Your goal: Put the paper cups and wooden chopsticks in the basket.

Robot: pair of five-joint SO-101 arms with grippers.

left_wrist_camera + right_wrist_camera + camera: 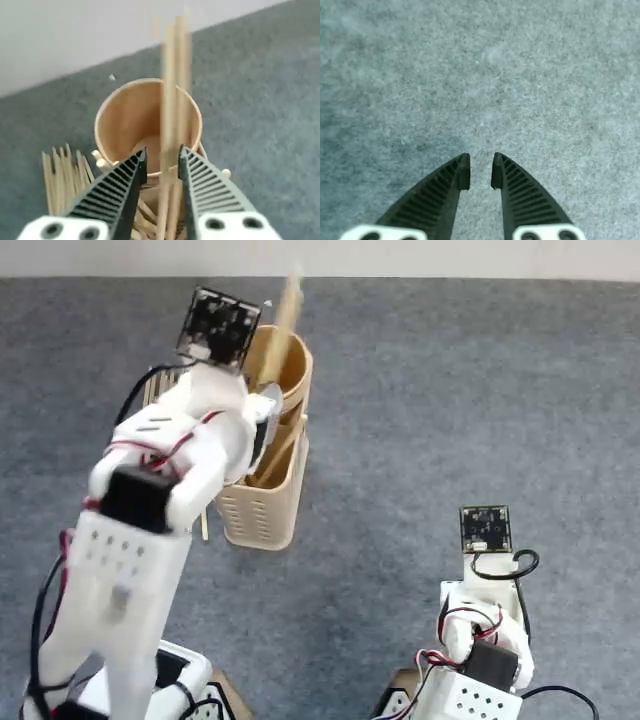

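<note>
A beige slotted basket [262, 510] stands on the grey carpet with a paper cup [285, 365] set in its far end. In the left wrist view the paper cup [132, 117] opens upward just beyond my left gripper [163, 160]. That gripper is opening around a few wooden chopsticks [171, 100], upright over the cup; their tips [291, 298] stick up past the basket's far end. More chopsticks [62, 170] lie in a loose pile on the carpet beside the basket [160, 387]. My right gripper [480, 172] hovers partly open over bare carpet, holding nothing.
The left arm's white body [150, 510] covers the basket's left side. The right arm [485, 630] sits low at the near right. Grey carpet [450, 390] stretches out to the right of the basket.
</note>
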